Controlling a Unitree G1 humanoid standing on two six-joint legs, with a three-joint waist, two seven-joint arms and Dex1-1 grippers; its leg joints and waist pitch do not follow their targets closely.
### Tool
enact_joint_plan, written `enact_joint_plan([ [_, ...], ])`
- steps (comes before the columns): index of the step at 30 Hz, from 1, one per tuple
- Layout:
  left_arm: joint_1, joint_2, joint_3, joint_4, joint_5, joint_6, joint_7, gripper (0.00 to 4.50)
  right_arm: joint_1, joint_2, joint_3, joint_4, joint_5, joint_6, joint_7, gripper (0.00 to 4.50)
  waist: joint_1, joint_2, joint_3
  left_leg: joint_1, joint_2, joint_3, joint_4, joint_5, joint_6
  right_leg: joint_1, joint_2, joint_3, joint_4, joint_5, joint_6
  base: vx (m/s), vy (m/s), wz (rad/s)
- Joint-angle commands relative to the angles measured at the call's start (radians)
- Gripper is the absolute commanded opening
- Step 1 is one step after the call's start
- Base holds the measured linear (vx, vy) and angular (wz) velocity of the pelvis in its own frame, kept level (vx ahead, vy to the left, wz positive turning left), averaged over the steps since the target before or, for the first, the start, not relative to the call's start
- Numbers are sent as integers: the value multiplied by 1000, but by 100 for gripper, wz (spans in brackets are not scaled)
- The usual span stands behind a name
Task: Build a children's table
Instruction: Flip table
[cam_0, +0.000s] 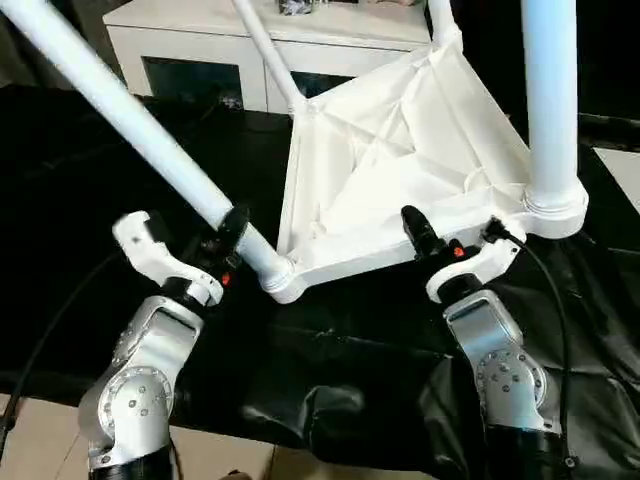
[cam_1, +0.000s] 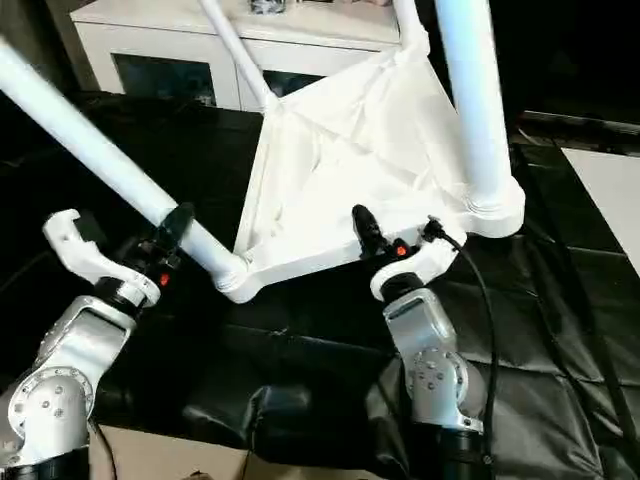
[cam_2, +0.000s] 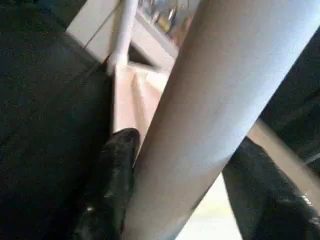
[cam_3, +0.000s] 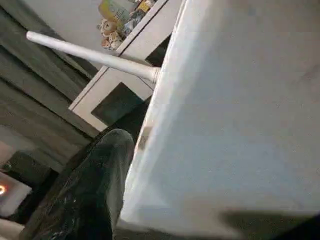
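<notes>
The white children's table lies upside down and tilted on black sheeting, its ribbed underside (cam_0: 400, 170) facing me. Legs stand in the corner sockets: a near-left leg (cam_0: 130, 120), a near-right leg (cam_0: 550, 100) and two far legs (cam_0: 265, 50). My left gripper (cam_0: 222, 240) is opening around the near-left leg just above its socket; in the left wrist view that leg (cam_2: 210, 115) runs between the black fingers (cam_2: 112, 180). My right gripper (cam_0: 430, 245) is shut on the top's near rim (cam_3: 240, 115), with one finger (cam_3: 95, 195) against it.
A white cabinet with glass doors (cam_0: 200, 40) stands close behind the table. Crumpled black sheeting (cam_0: 330, 370) covers the work surface. Pale floor (cam_0: 40, 440) shows at the near left, and a white panel (cam_0: 625, 175) at the right edge.
</notes>
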Motion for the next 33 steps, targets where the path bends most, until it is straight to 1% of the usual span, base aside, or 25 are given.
enact_joint_plan([
  [1,-20,16,10,-23,-15,-17,-14,307,21,-62,88,-86,-173,-18,20,247,3,-12,-60,9,-3,10,-67,-108,4,53,-9,18,-49,-67,-86,0,0,0],
  [3,-18,50,33,-16,-23,-12,-34,319,43,-87,110,-140,-225,-29,2,247,3,-11,-59,8,-4,10,-68,-99,7,52,-9,18,-48,-66,-77,0,0,0],
  [4,-18,58,42,-12,-23,-13,-34,325,49,-95,116,-157,-237,-32,0,247,3,-11,-59,8,-4,10,-68,-99,7,52,-9,18,-48,-66,-77,0,0,0],
  [6,-17,97,76,5,11,-30,-24,353,71,-129,136,-215,-276,-39,-3,247,1,-11,-57,10,-3,10,-69,-119,-2,52,-8,18,-51,-96,-64,0,0,0],
  [7,-17,98,80,7,13,-31,-22,360,73,-130,136,-219,-277,-40,-5,247,2,-10,-55,12,-3,10,-71,-136,-7,51,-7,19,-54,-120,-50,0,0,0],
  [8,-18,108,97,15,22,-37,-12,363,80,-135,132,-241,-285,-45,-16,247,1,-12,-55,11,-4,10,-71,-141,-11,51,-7,19,-55,-131,-44,0,0,0],
  [9,-17,112,102,18,21,-39,-8,366,83,-138,131,-249,-289,-49,-22,247,4,-7,-52,19,-2,12,-72,-171,-19,41,-8,20,-61,-171,-39,0,0,0],
  [10,-16,127,111,33,44,-49,9,375,84,-139,121,-262,-298,-52,-42,247,5,-6,-51,20,-1,12,-72,-186,-23,39,-6,21,-62,-188,-38,0,0,0],
  [11,-17,147,125,54,75,-65,33,387,81,-142,106,-280,-310,-48,-74,247,10,-4,-49,25,0,11,-76,-220,-32,35,-6,21,-66,-226,-29,0,0,0],
  [12,-19,158,134,65,86,-74,48,387,77,-146,99,-288,-314,-43,-91,247,12,-8,-45,26,-1,9,-82,-279,-44,32,-6,22,-73,-301,-7,0,0,0],
  [15,-32,187,154,92,107,-92,76,418,57,-161,85,-303,-339,-16,-148,247,14,-6,-44,33,-3,5,-86,-341,-60,26,-4,23,-79,-362,9,0,0,0],
  [16,-35,192,158,97,112,-95,83,422,53,-165,83,-305,-343,-7,-158,247,14,-8,-45,35,-3,3,-87,-355,-65,26,-4,23,-80,-369,17,0,0,0],
  [17,-38,196,158,102,115,-94,85,424,50,-168,82,-306,-347,-1,-165,246,14,-8,-45,35,-3,1,-87,-354,-66,27,-4,24,-79,-362,19,0,0,0],
  [18,-47,210,161,119,136,-90,98,424,39,-182,77,-308,-362,22,-190,245,13,-12,-45,28,-4,0,-88,-338,-67,31,-4,24,-77,-345,22,0,0,0],
  [20,-55,220,163,134,147,-81,102,424,27,-193,72,-310,-379,49,-211,243,13,-11,-48,28,-6,0,-86,-318,-70,31,-3,28,-72,-323,26,0,0,0],
  [21,-58,225,161,142,151,-78,106,424,15,-200,65,-314,-392,70,-225,239,15,-11,-48,30,-7,1,-85,-309,-76,30,0,29,-73,-313,29,0,0,0],
  [22,-62,228,160,149,155,-83,117,424,-2,-206,55,-316,-390,86,-233,239,11,-10,-49,30,-8,2,-85,-314,-77,28,1,32,-71,-307,25,0,0,0],
  [23,-62,228,160,149,155,-83,117,424,-2,-206,55,-316,-390,86,-233,231,11,-11,-49,28,-9,1,-85,-312,-79,30,1,32,-71,-304,25,0,0,0],
  [24,-62,231,153,152,158,-83,121,424,-28,-219,43,-321,-388,107,-245,224,13,-12,-53,29,-8,1,-83,-300,-80,31,1,33,-69,-282,24,0,0,0],
  [25,-62,229,144,152,150,-73,114,424,-46,-227,37,-327,-391,120,-261,219,12,-12,-54,29,-7,0,-83,-290,-81,31,0,32,-65,-249,13,0,0,0],
  [26,-62,227,140,151,147,-71,111,424,-50,-229,36,-329,-393,122,-266,215,10,-14,-55,24,-8,-1,-84,-279,-83,37,1,31,-62,-227,8,0,0,0],
  [27,-61,224,134,151,151,-72,112,424,-57,-233,37,-332,-396,128,-273,215,10,-16,-56,26,-8,1,-82,-277,-81,35,1,32,-62,-218,7,0,0,0],
  [29,-59,219,123,149,151,-66,113,424,-68,-240,38,-341,-399,141,-288,207,9,-19,-57,25,-8,2,-80,-260,-78,37,0,33,-60,-195,-2,0,0,0],
  [30,-58,218,119,148,150,-64,114,424,-71,-242,39,-344,-401,147,-295,201,9,-18,-57,25,-8,3,-79,-249,-78,37,0,33,-59,-180,-7,0,0,0],
  [33,-59,207,112,150,158,-63,122,424,-96,-257,66,-372,-455,172,-306,190,7,-21,-56,24,-8,4,-78,-240,-80,39,2,34,-57,-171,-14,0,0,0],
])
